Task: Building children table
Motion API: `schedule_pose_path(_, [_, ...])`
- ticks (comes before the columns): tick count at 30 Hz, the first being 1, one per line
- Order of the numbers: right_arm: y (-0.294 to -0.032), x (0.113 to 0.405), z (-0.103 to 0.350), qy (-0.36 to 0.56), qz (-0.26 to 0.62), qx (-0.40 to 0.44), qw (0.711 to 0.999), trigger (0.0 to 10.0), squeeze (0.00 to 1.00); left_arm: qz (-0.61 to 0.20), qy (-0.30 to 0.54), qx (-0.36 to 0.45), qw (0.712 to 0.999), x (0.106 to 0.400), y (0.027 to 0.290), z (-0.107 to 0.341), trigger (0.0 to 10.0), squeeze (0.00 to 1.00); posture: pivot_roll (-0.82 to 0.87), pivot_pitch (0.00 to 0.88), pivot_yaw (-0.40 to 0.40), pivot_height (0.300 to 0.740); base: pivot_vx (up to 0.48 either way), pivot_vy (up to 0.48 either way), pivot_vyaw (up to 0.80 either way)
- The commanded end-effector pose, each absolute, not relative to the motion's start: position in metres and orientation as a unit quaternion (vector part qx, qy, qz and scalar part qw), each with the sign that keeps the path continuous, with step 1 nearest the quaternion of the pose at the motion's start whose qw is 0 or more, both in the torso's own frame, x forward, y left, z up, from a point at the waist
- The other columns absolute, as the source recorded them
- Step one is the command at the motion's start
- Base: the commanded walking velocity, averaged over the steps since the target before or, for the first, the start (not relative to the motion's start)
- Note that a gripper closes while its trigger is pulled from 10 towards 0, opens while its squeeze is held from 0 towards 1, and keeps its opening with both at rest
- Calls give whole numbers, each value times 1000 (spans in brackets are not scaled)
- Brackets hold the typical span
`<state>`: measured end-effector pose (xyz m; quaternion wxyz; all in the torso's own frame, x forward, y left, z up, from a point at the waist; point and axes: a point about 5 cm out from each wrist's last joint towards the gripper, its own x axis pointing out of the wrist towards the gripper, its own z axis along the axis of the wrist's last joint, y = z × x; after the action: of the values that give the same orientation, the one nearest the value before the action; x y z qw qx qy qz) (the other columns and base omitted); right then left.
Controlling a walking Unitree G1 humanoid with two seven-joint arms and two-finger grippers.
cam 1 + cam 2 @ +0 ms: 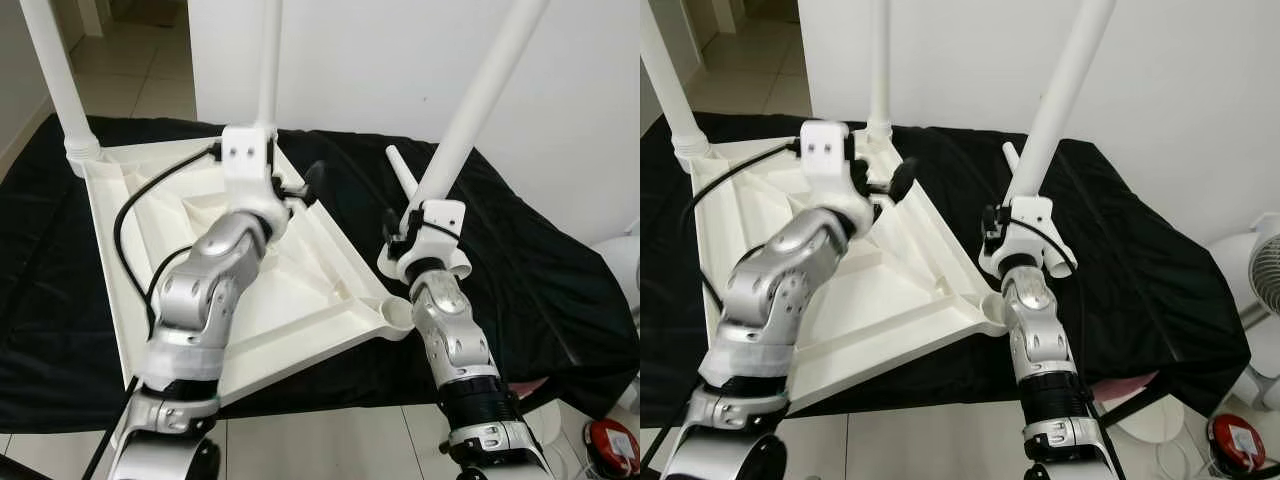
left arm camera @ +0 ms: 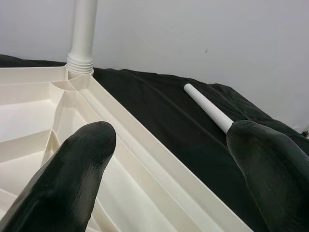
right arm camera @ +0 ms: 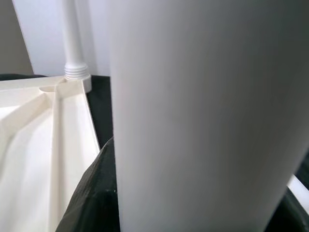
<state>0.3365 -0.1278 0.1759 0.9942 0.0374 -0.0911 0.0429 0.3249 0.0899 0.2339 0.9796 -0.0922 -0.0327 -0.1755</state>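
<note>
Two end effectors — right (image 1: 408, 232) clamped on table leg (image 1: 470, 110); left (image 2: 169, 159) gaping — loose leg (image 2: 208, 107) beyond.

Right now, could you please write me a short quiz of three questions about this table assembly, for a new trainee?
1. True or false: the right end effector holds a white leg.
2. How many legs already stand in the upturned tabletop?
3. Where does the loose leg lie? A) on the black cloth B) on the floor C) inside the tabletop

Key: 1 true; 2 two; 3 A
</note>
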Motion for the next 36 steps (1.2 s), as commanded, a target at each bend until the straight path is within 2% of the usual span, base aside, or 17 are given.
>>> schedule_pose_path(1, [-128, 335, 182, -109, 49, 42, 992, 10000, 0, -197, -44, -84, 976, 322, 84, 237, 10000, 0, 15, 0, -142, 740, 0, 0, 0])
schedule_pose_path(8, [-130, 328, 187, -127, 82, 45, 988, 10000, 0, -221, -57, -56, 972, 309, 78, 227, 10000, 0, 22, 0, -139, 740, 0, 0, 0])
schedule_pose_path(18, [-135, 319, 180, -121, 90, 41, 988, 10000, 0, -348, -85, 17, 933, 276, 62, 207, 10000, 0, 29, 0, -119, 740, 0, 0, 0])
schedule_pose_path(22, [-134, 318, 178, -121, 89, 40, 988, 10000, 0, -356, -79, 9, 931, 271, 59, 196, 10000, 0, 32, 0, -117, 740, 0, 0, 0])
schedule_pose_path(25, [-132, 317, 176, -120, 89, 39, 988, 10000, 0, -368, -88, 36, 925, 264, 56, 187, 10000, 0, 35, 0, -120, 740, 0, 0, 0])
schedule_pose_path(29, [-133, 315, 177, -129, 83, 37, 987, 10000, 0, -390, -70, 65, 916, 258, 50, 172, 10000, 0, 25, 0, -105, 740, 0, 0, 0])
schedule_pose_path(31, [-137, 313, 174, -130, 72, 41, 988, 10000, 0, -421, -21, 35, 906, 252, 47, 157, 10000, 0, 31, 0, -99, 740, 0, 0, 0])
schedule_pose_path(36, [-140, 311, 167, -116, 57, 55, 990, 10000, 0, -446, 1, 41, 894, 243, 45, 146, 10000, 0, 50, 0, -103, 740, 0, 0, 0])
